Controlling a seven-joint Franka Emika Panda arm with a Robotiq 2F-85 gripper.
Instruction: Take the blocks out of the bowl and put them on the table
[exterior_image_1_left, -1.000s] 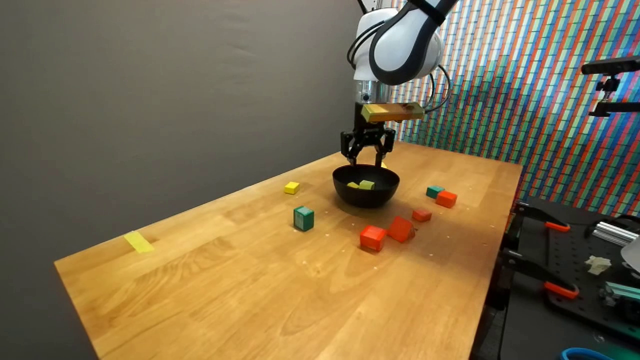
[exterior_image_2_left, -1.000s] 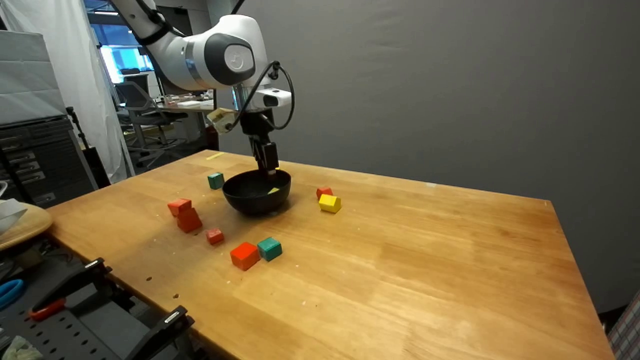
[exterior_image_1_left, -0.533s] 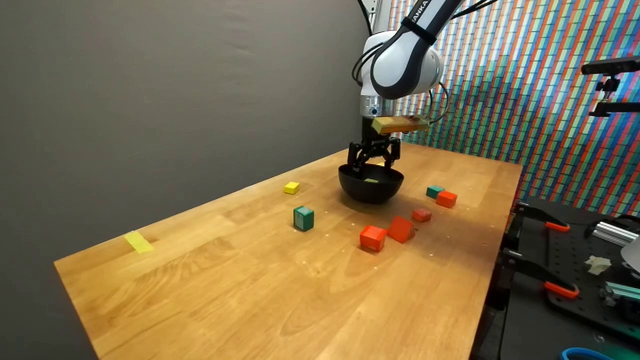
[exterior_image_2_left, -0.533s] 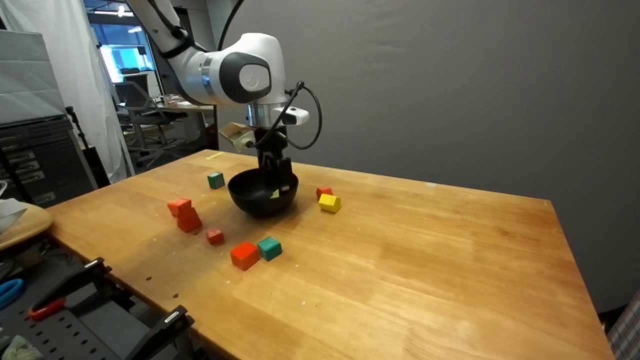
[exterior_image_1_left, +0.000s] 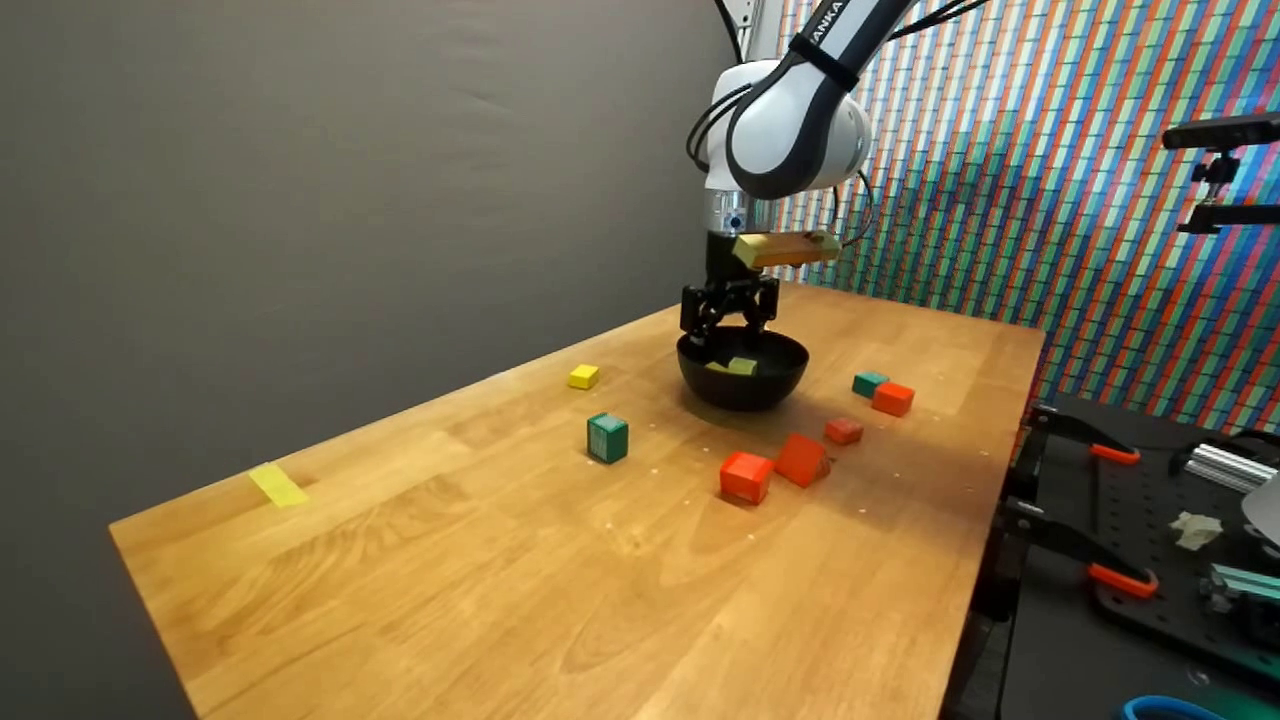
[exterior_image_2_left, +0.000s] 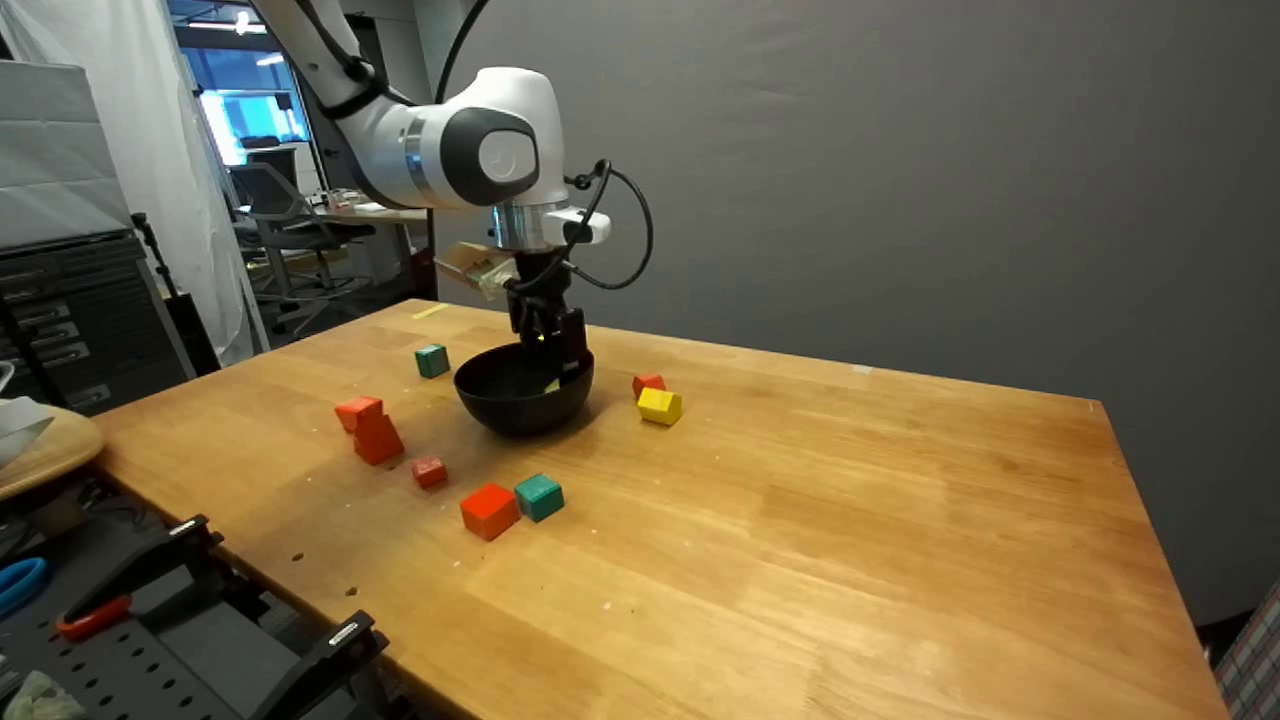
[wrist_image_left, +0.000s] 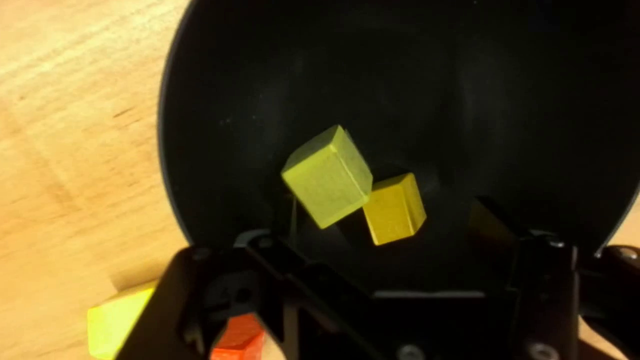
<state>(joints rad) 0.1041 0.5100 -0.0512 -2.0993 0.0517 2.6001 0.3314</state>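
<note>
In an exterior view, on the desk (exterior_image_1_left: 540, 590), the bowl (exterior_image_1_left: 742, 393) holds a pale-yellow block (exterior_image_1_left: 742, 366) at right and a golden block (exterior_image_1_left: 716, 367) farther left, probably light, stiff and smooth, best pinched across opposite faces by the claw (exterior_image_1_left: 728, 338), spread at the far rim.

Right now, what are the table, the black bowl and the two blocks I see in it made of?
The table looks like smooth, coated wood: grain and joins show. The bowl could be plastic or coated metal: even black, soft shine. The yellow-green block and the yellow block may be painted wood: flat colour, straight edges. I see no grain there, so plastic is possible.
</note>
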